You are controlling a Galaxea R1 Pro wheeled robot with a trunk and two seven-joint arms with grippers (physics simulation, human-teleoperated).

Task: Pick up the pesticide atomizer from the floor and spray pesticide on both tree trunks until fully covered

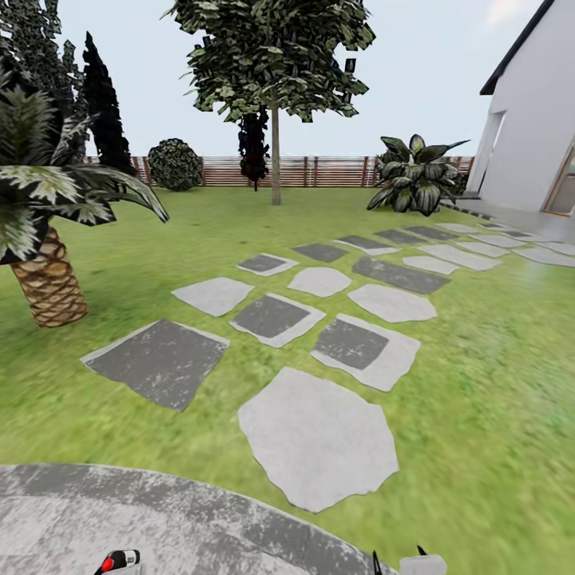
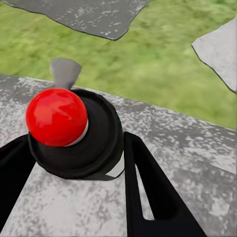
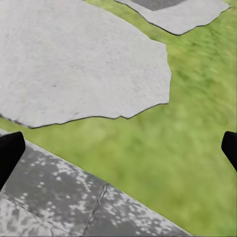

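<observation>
The left gripper [image 2: 74,163] was clamped on the pesticide atomizer [image 2: 69,133]; the right gripper [image 3: 118,148] hung apart, empty. Steering straight toward the far tree [image 1: 275,144] seemed wisest.

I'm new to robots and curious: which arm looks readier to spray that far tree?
The left. Its gripper already has the pesticide atomizer between its fingers, red top showing. The right gripper is open over grass and stone, holding nothing. The tree trunk is far off, near the fence.
</observation>
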